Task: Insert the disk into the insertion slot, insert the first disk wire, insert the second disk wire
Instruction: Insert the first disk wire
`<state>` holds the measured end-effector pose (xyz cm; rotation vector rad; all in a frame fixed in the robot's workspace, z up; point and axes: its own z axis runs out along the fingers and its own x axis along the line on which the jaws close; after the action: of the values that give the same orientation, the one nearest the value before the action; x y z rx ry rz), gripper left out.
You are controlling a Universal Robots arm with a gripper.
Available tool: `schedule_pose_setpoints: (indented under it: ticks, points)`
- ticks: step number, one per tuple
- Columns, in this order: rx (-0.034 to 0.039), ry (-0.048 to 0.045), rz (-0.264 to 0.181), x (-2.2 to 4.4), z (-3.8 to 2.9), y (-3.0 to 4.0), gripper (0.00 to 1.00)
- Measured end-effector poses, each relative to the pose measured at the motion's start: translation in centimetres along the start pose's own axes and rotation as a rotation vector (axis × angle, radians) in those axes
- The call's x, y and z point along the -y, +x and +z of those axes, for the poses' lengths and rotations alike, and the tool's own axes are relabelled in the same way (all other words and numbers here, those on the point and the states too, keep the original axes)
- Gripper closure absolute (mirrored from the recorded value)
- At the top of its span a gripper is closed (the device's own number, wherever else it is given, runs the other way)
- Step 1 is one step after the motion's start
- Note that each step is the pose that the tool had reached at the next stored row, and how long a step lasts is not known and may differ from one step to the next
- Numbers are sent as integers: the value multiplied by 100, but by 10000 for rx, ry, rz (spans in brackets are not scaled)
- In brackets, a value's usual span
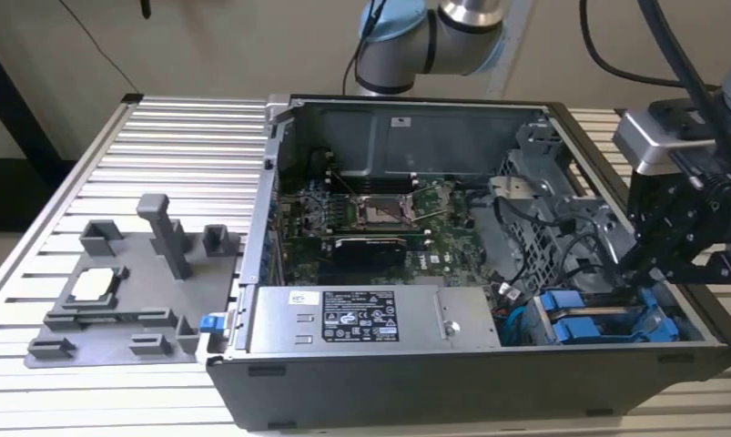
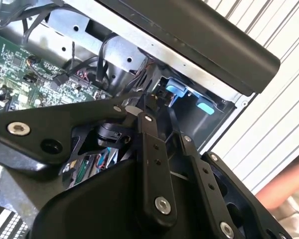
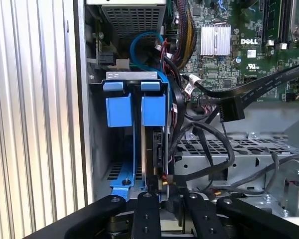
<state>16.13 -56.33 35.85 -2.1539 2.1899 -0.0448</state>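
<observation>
Exterior view: we see an open PC case (image 1: 462, 387) on the ribbed counter (image 1: 171, 137), and a grey fixture (image 1: 122, 291) near the counter's edge on the exterior view's left. The gripper (image 1: 656, 269) hangs at the case's wall on the exterior view's right. It's just above the blue carriers (image 1: 583, 328), which sit beside the power supply box (image 1: 365, 319), toward the counter's near corner on that side.

Second wrist view: the gripper's black linkage (image 2: 149, 107) is close over the case interior. Two blue tabs (image 2: 177, 92) are just past it, the motherboard (image 2: 20, 59) off to one side. The gripper is partly open.

First wrist view: the disk (image 3: 157, 147) stands edge-on inside the insertion slot (image 3: 134, 75), under its blue carrier tab (image 3: 153, 109), w/ a second blue carrier (image 3: 119, 107) just beside. The gripper (image 3: 167, 199) is right at the disk's end, where a small plug (image 3: 167, 185) w/ thin wires sits. Gripped or not, we can't tell. A black connector (image 3: 231, 107) on a flat cable hangs apart from the disk.
</observation>
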Motion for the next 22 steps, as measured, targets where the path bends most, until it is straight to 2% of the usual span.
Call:
schedule_pose_setpoints:
  ticks: [8,10,18,20,22]
  points:
    - [13,0,1,20,-286,-8,73]
    - [15,-1,2,23,-339,-10,73]
    - [14,-1,0,25,-359,-13,73]
    - [13,-1,-1,25,-359,-39,73]
    - [14,0,0,23,-357,-95,73]
